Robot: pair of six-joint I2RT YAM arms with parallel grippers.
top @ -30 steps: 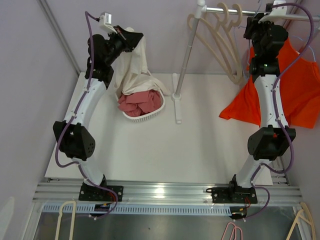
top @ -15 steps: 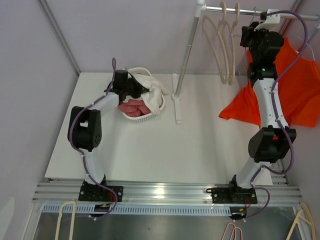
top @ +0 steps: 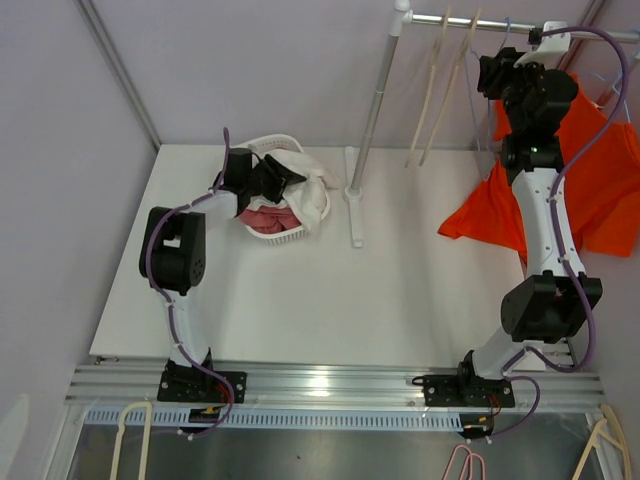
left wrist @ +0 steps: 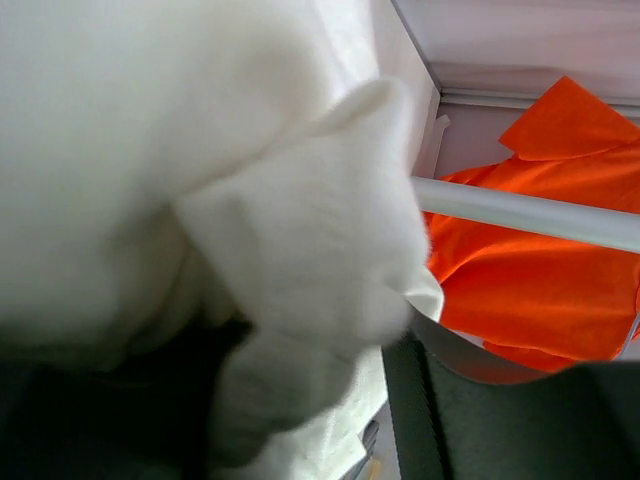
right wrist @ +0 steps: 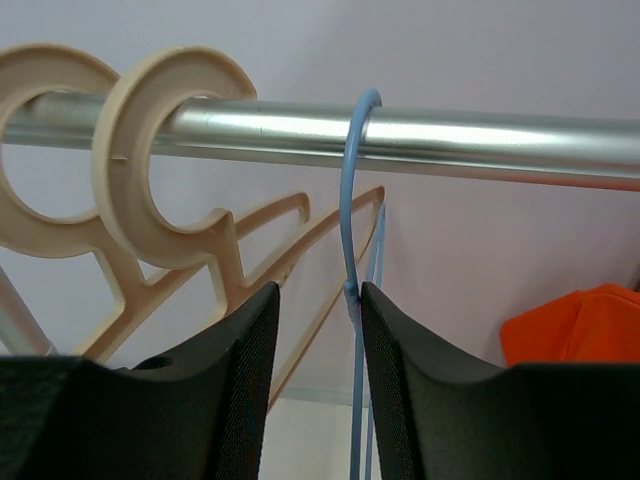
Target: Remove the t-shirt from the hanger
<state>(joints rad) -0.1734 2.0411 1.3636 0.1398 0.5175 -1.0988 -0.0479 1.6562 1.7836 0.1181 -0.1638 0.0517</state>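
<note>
The right hand (right wrist: 320, 296) was raised to the rail (right wrist: 500, 135), its two fingers (right wrist: 420, 400) parted and standing either side of the thin neck of a blue wire hanger (right wrist: 347, 200) without clamping it. The wire ran close to the right-side finger. The blue hook sat over the rail, just right of the hooks of two beige hangers (right wrist: 130, 160).

The orange t-shirt (top: 600, 180) hung under the right end of the rail, spread behind the right arm's upper links and not off its hanger. Which hanger carried it could not be told.

Below and left of the rail's left end, a white basket (top: 278, 238) stood on the worktop (top: 400, 300). The left hand (top: 268, 180) reached into it from the side farther from the rail. A white t-shirt (top: 308, 192) lay heaped over the basket's rim on the rail side, with pink clothes (top: 265, 215) under it. In the left wrist view the white cloth covered mostly the left side, and that hand was no longer clenched but opening.
</note>
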